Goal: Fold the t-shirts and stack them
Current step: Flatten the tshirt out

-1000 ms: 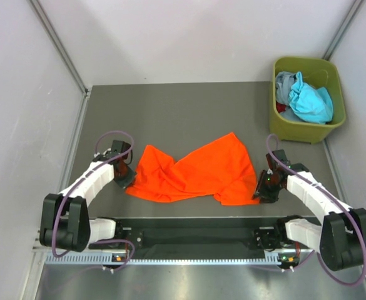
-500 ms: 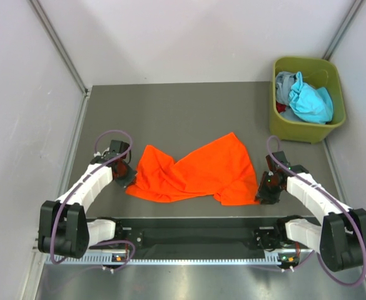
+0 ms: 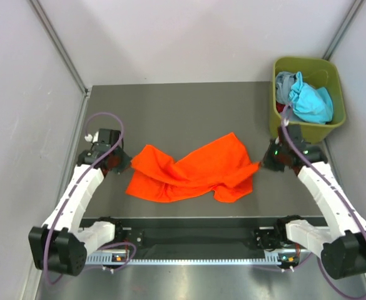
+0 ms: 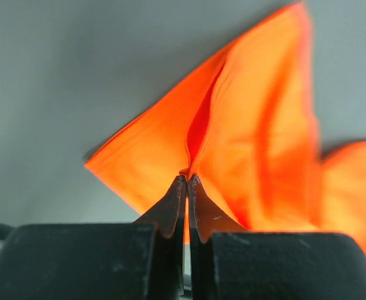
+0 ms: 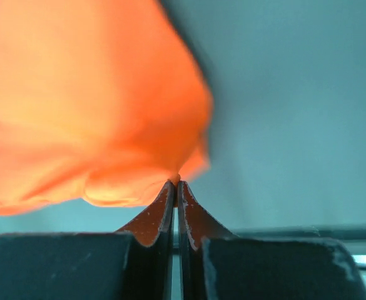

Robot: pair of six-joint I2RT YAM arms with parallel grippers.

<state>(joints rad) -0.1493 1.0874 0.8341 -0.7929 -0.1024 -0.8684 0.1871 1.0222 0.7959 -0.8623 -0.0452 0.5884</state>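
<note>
A bright orange t-shirt [image 3: 192, 172] lies crumpled across the near middle of the grey table. My left gripper [image 3: 125, 164] is shut on its left edge; the left wrist view shows the cloth [image 4: 245, 144] pinched between the fingertips and lifted off the table. My right gripper [image 3: 262, 164] is shut on its right corner, with orange cloth [image 5: 89, 119] bunched at the tips in the right wrist view. A teal-blue t-shirt [image 3: 311, 103] and a grey one [image 3: 284, 86] sit piled in the olive-green bin [image 3: 301, 131].
The bin stands at the back right corner, close behind my right arm. White walls close in the table on the left, back and right. A black rail [image 3: 195, 237] with the arm bases runs along the near edge.
Both grippers rose and moved back from the near edge, holding the shirt's left and right ends. The shirt's ends lifted and it stayed about as wide.
</note>
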